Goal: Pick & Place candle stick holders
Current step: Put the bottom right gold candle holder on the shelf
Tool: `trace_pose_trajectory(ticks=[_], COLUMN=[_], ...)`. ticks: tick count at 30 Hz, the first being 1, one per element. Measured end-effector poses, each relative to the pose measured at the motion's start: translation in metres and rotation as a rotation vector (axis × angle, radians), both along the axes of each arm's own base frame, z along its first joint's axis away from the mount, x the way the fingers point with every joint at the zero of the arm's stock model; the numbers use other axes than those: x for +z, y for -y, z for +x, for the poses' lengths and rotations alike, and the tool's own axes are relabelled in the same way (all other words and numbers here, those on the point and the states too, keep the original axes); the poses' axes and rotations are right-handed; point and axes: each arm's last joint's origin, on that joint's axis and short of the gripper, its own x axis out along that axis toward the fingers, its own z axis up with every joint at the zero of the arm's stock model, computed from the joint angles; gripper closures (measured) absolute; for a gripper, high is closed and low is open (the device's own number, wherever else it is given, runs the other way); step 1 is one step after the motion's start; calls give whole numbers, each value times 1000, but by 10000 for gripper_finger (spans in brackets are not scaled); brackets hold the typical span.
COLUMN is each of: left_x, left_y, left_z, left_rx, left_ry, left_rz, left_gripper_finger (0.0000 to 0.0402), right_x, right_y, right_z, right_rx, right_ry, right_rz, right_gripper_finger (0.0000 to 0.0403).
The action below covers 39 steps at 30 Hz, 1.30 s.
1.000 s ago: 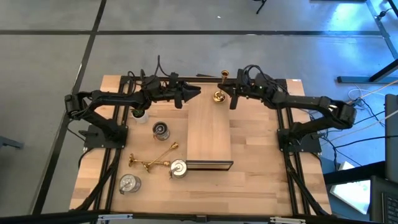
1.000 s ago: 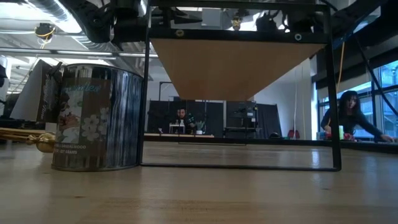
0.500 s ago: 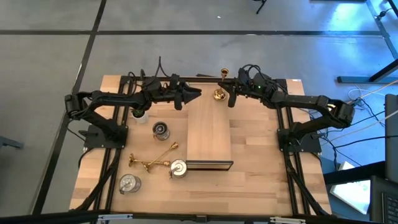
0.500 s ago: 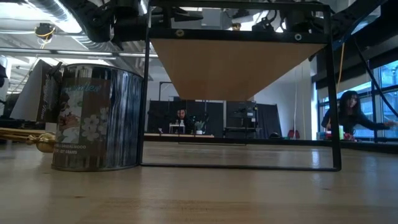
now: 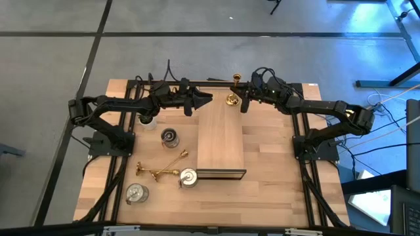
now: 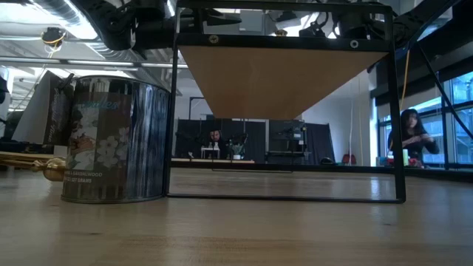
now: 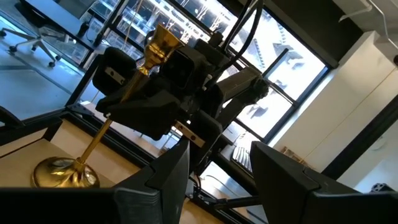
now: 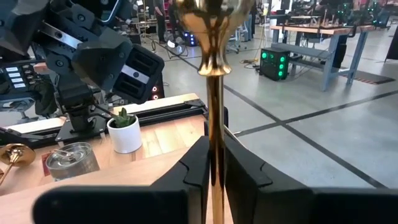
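My right gripper is shut on a slim gold candle stick holder at the far end of the long wooden board. The holder stands upright, cup top up, round base down. My left gripper is open and empty, level, a little to the left of the holder and pointing at it. Two gold sticks lie on the table left of the board. Three silvery cups stand near them. My right gripper pinches the gold holder's thin stem between its two fingers, about halfway up, below the cup top. The fingers come level from the table's right side and lie across the stem. The holder stays upright. I cannot tell whether its base touches anything.
A tiny potted plant stands under my left arm. The board sits raised on a black frame. In the low view a silvery cup stands close, with a lying gold stick beside it. A person moves in the room behind.
My right gripper has kept the gold holder in nearly the same place. The holder has stayed upright in the hold.
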Motion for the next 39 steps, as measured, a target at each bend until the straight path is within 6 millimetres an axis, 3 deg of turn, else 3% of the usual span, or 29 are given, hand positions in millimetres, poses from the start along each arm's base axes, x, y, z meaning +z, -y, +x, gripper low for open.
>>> trace_pose_trajectory(ticks=[20, 39], left_x=[-1, -1], left_y=[0, 0], left_z=[0, 0], left_rx=[3, 3], left_ry=[-14, -14], left_rz=[-5, -5], left_gripper_finger=[235, 235], right_x=[0, 1], right_y=[-2, -13], right_z=[1, 6], right_rx=[8, 41], right_ry=[19, 28], right_rz=[62, 84], right_gripper_finger=[348, 251])
